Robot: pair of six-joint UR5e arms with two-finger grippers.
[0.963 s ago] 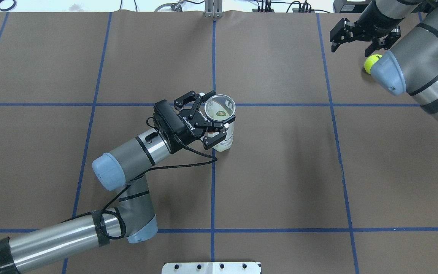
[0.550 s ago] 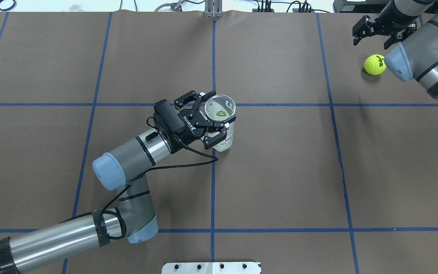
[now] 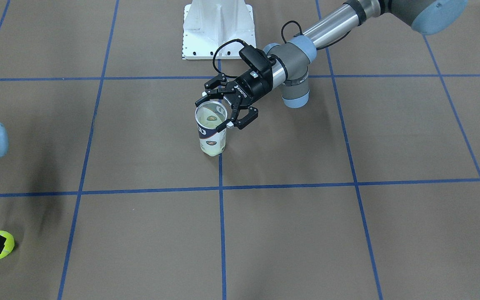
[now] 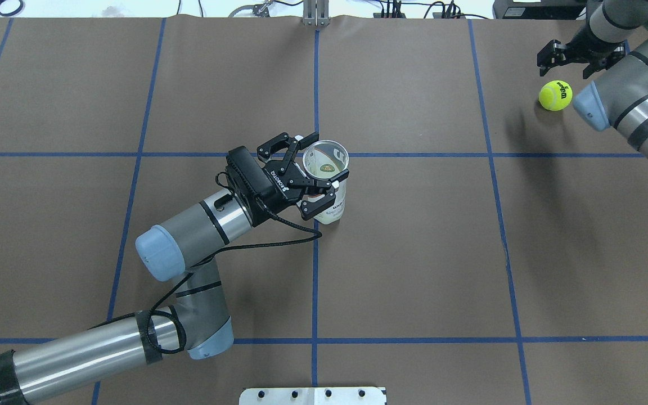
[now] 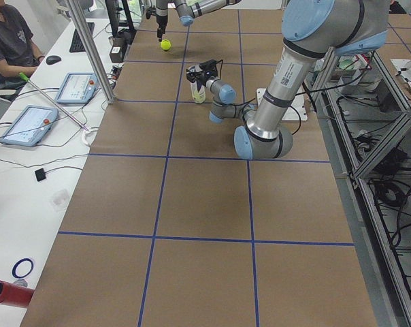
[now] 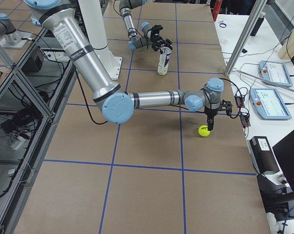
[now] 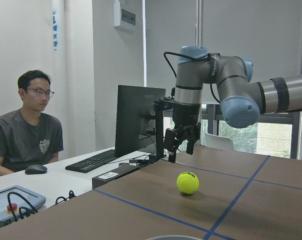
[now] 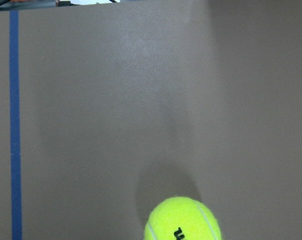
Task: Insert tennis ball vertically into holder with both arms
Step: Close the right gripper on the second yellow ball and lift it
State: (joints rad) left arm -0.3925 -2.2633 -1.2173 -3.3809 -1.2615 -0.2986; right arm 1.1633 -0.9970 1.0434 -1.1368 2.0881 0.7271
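Observation:
The holder (image 4: 332,211), a clear can with a white and navy label, stands upright near the table's centre, its mouth open upward; it also shows in the front view (image 3: 213,143). My left gripper (image 4: 319,169) is shut on the holder just under its silver rim, one finger on each side (image 3: 221,111). The yellow tennis ball (image 4: 555,94) lies on the table at the far right. My right gripper (image 4: 577,58) is open and empty, just beyond the ball and apart from it (image 7: 180,144). The right wrist view shows the ball (image 8: 183,221) at its bottom edge.
Blue tape lines (image 4: 315,281) divide the brown table cover. The white arm base plate (image 3: 217,29) sits at the robot's edge. An operator (image 7: 28,125), a monitor (image 7: 138,117), a keyboard and tablets (image 5: 28,126) are on a side desk past the ball.
My right gripper has moved right and down toward the table, and the ball now shows fully. The left gripper and holder have not moved.

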